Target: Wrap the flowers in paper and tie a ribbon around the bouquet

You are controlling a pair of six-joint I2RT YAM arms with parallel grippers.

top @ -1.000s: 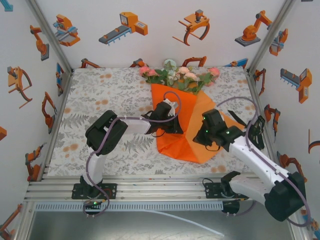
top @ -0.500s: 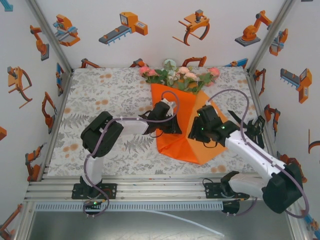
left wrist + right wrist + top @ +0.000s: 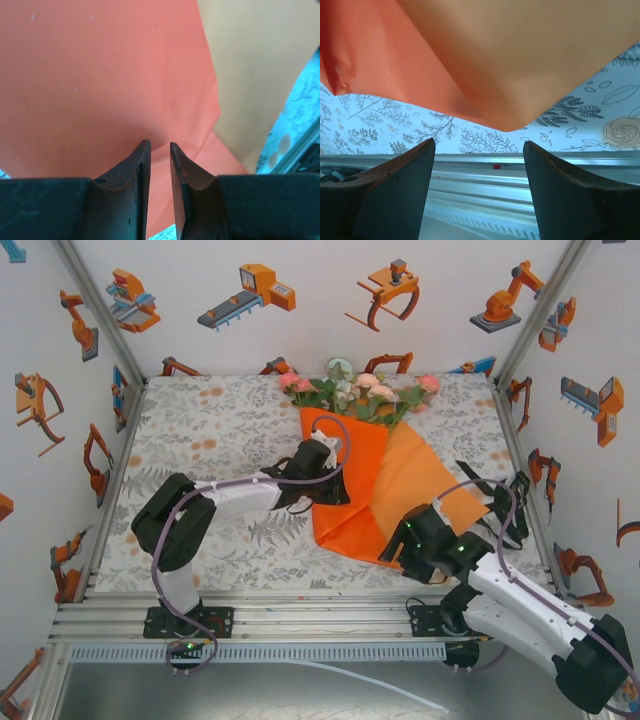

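The orange paper cone of pink and white roses is lying on the counter; left gripper is hovering narrowly parted over it, right gripper gaping wide beside its near corner

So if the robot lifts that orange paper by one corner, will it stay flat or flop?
Probably flop: the paper already lies folded around the flowers with soft bends, so it seems thin. It looks light too, so a push would likely slide or crumple it rather than shift it neatly.
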